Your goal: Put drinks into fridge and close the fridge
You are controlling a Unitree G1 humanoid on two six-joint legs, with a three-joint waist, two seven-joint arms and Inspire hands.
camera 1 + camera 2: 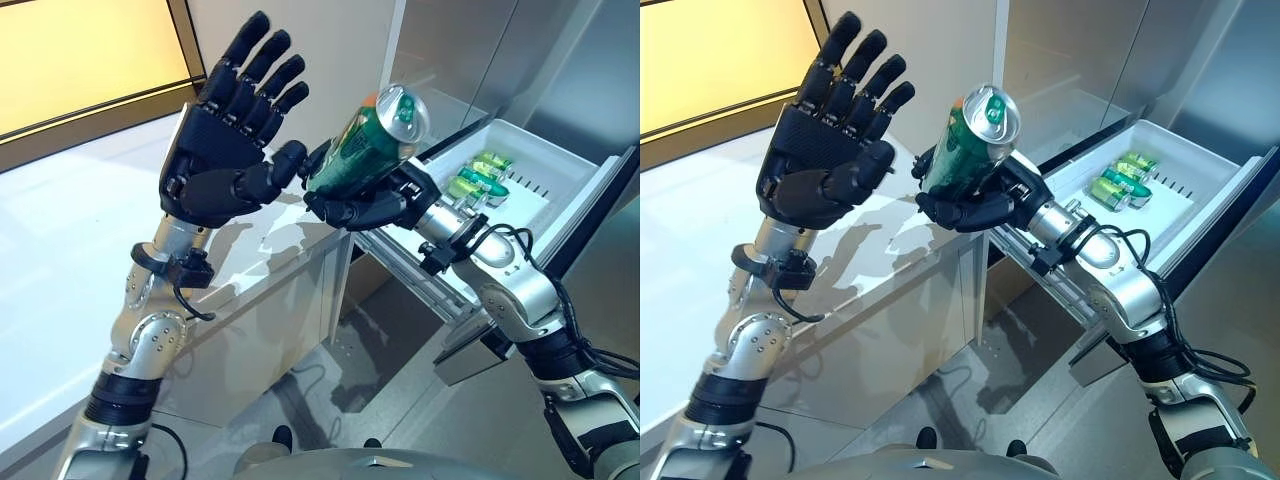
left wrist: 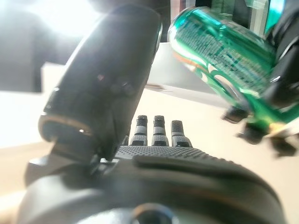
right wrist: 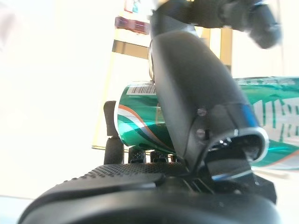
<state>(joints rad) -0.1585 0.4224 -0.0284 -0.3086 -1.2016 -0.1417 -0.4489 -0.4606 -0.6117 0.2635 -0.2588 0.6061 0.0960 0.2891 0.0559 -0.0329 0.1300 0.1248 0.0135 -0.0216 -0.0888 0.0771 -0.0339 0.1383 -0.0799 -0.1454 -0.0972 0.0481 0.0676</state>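
Several green cans in open drawer beyond held can

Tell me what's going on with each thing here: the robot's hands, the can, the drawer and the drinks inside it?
Left hand: open, fingers spread, holding nothing.
Right hand: shut around the green can.
Green can: held up in the air, tilted, top unopened.
Fridge drawer: pulled out, open.
Green drinks: lying on their sides in the drawer.
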